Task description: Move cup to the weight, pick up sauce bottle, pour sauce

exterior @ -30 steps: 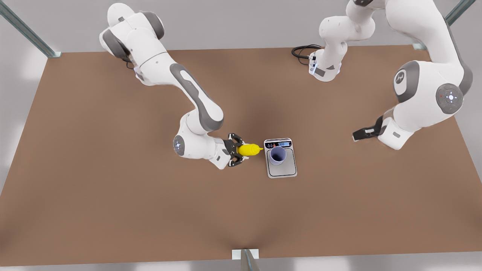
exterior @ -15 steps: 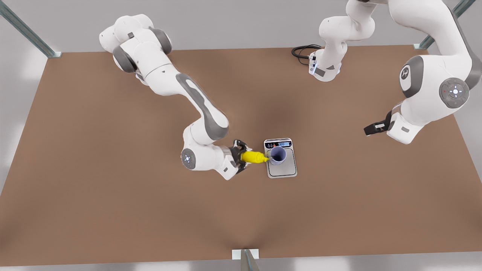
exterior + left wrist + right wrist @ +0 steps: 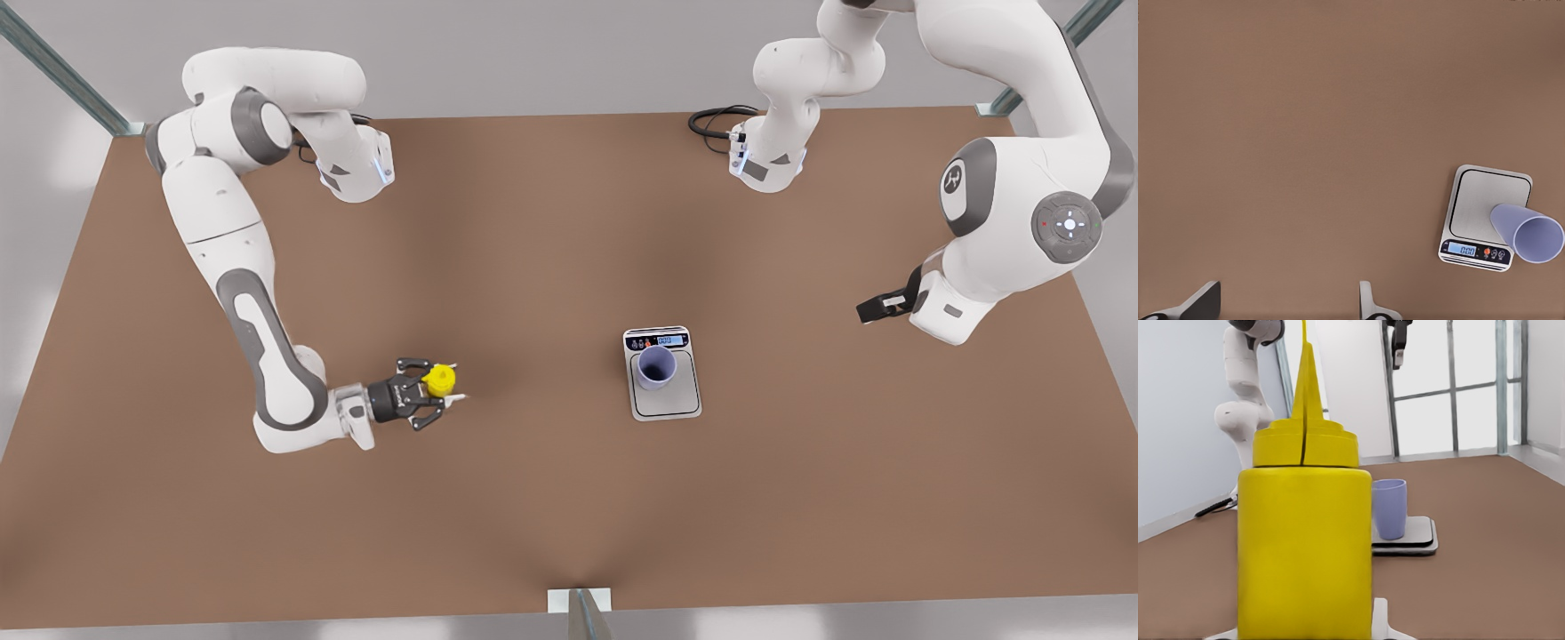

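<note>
The lavender cup [image 3: 657,365] stands upright on the silver-grey weight [image 3: 665,404], next to its black display panel. Well off toward the front view's left, the yellow sauce bottle [image 3: 438,380] stands upright with its nozzle up. My right gripper [image 3: 452,383] is shut on it, a finger against each side of the bottle [image 3: 1305,547]. The right wrist view has the cup [image 3: 1389,508] and weight [image 3: 1421,540] behind the bottle. My left gripper [image 3: 876,307] waits high at the front view's right, fingers open [image 3: 1285,310], looking down on the cup [image 3: 1531,233] and weight [image 3: 1478,213].
A brown tabletop [image 3: 533,498] stretches all around. A black cable [image 3: 711,120] coils by an arm base at the back. Metal frame posts stand at the table's corners and at the middle of the near edge [image 3: 580,609].
My right arm has swung away from the cup toward the front view's left, and the bottle has turned from lying tipped at the cup to upright. The left arm has barely shifted.
</note>
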`<control>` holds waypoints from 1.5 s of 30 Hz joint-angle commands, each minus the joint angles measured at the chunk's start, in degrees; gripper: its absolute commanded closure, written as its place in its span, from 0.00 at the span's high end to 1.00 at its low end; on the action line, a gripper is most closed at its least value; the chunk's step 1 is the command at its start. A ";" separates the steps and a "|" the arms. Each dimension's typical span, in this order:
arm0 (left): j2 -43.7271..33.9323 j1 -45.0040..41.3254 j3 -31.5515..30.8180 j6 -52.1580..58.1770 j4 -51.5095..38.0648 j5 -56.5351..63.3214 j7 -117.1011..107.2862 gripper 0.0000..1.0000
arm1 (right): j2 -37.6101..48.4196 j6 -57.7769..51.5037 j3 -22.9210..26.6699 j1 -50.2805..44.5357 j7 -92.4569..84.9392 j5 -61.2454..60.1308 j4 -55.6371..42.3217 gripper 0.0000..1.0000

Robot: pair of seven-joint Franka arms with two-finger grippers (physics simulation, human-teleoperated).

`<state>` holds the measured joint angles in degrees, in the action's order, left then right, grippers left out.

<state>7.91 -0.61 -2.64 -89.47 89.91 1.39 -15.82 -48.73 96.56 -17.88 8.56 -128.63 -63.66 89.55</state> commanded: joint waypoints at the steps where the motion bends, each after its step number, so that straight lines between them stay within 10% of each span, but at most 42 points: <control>1: 0.00 -0.01 0.00 0.00 0.00 0.01 0.00 1.00 | -0.31 -0.05 -0.05 0.14 -0.57 -0.32 0.01 0.44; 13: 0.08 -0.01 0.00 0.17 0.00 0.01 -0.18 1.00 | -13.49 -3.39 -0.05 0.67 -10.59 -2.26 -4.73 0.47; 15: 0.08 -0.01 0.00 0.18 0.00 0.01 -0.18 1.00 | -13.93 -3.39 0.03 0.67 -10.24 -2.26 -4.73 0.61; 16: 0.17 -0.01 0.00 0.18 0.00 0.01 -0.18 1.00 | -14.02 -3.39 0.03 0.76 -9.71 -2.26 -4.73 0.92; 17: 0.17 -0.01 0.00 0.18 0.00 0.01 -0.18 1.00 | -14.02 -3.48 0.03 0.84 -9.71 -2.26 -4.73 1.00; 45: 0.17 -0.27 0.00 0.09 0.00 0.01 -0.18 1.00 | -12.79 -6.11 0.03 12.17 -7.17 8.28 -3.94 1.00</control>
<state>8.09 -0.86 -2.65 -89.38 89.91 1.40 -16.00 -60.30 89.17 -17.84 23.14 -133.27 -52.42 85.68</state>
